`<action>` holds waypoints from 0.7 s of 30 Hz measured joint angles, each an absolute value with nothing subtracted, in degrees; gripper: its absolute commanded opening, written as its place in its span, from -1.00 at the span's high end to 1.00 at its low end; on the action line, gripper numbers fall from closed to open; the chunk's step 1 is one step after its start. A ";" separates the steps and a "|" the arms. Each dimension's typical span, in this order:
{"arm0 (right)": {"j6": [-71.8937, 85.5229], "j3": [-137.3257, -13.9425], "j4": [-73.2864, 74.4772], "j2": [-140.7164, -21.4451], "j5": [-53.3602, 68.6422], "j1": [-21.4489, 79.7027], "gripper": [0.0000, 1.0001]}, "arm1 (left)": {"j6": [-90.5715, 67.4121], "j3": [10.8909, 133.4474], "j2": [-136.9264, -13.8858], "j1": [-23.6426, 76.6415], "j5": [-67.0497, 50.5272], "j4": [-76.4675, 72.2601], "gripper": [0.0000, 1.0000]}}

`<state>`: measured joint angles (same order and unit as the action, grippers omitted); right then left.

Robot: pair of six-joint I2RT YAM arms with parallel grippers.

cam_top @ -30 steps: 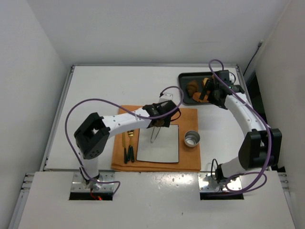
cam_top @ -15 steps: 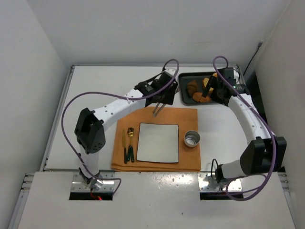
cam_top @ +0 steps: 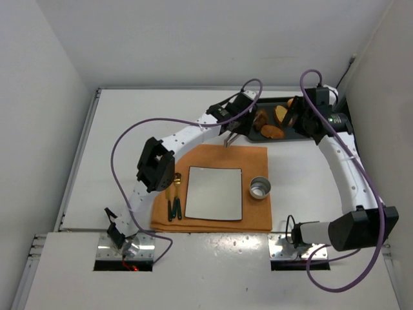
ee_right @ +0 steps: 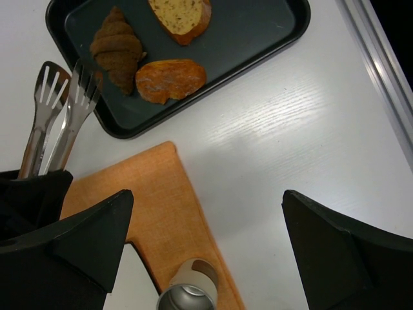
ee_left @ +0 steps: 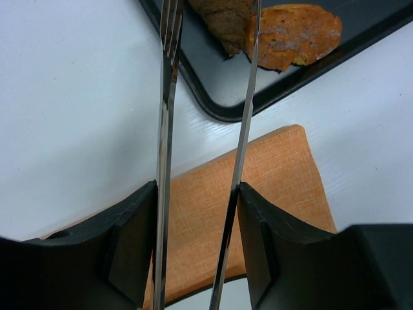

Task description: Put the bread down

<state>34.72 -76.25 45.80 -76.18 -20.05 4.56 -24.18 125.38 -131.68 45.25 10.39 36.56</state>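
Two thin steel arms of the tongs (ee_left: 164,129) carry the action here. The left gripper (ee_left: 197,213) has its fingers pressed in on them, one arm against each inner face, and the slotted tips hang over the left end of the dark tray (ee_right: 258,29). That is where the bread (ee_right: 118,48) lies, a small dark-brown ridged croissant, tight beside a flat orange-tan slice (ee_right: 171,79), with a thicker slice (ee_right: 181,16) further back. I cannot tell whether the tips touch it yet. The right gripper (ee_right: 206,197) has its fingers spread wide with nothing between them, looking down on tray and white table (ee_right: 290,129). My read is that this pastry is light and flaky and easy to crush, though the ridges should give the tips some bite. I'd take it across the fat middle, one tip on each flank, squeeze gently, and steer clear of the neighbouring slice. As for surfaces, the tray is smooth and matte with rounded corners and a raised rim. The placemat (cam_top: 258,158) is woven orange cloth carrying a pale square plate (cam_top: 214,192) and a shiny little metal cup (cam_top: 259,188).
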 measured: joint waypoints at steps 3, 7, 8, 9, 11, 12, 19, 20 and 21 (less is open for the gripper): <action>34.68 -76.47 46.96 -75.13 -20.88 4.54 -1.00 | -23.79 127.24 -133.29 44.99 9.67 36.77 -0.10; 34.46 -76.47 47.55 -74.19 -21.52 4.49 -1.00 | -23.77 127.92 -133.43 44.84 8.80 36.73 -0.10; 34.44 -76.47 47.72 -74.15 -21.69 4.49 -1.00 | -23.79 128.07 -133.43 44.84 8.71 36.73 -0.10; 34.44 -76.47 47.81 -74.13 -21.82 4.49 -1.00 | -23.83 128.11 -133.43 44.84 8.60 36.64 -0.10; 34.44 -76.47 47.99 -74.08 -22.04 4.49 -1.00 | -23.99 128.11 -133.45 44.84 8.49 36.64 -0.10; 34.44 -76.47 48.10 -74.04 -22.09 4.49 -1.00 | -24.03 128.11 -133.51 44.84 8.43 36.64 -0.10; 34.41 -76.47 48.16 -73.87 -22.13 4.49 -1.00 | -24.43 128.11 -133.99 44.84 8.32 36.58 -0.10; 34.41 -76.47 48.14 -73.87 -22.13 4.49 -1.00 | -24.45 128.11 -134.04 44.84 8.32 36.58 -0.10; 34.41 -76.47 48.16 -73.84 -22.13 4.49 -1.00 | -24.45 128.11 -134.04 44.84 8.32 36.58 -0.10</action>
<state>34.41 -76.47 48.16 -73.84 -22.13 4.49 -24.45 128.11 -134.04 44.84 8.32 36.58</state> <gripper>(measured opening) 0.997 0.555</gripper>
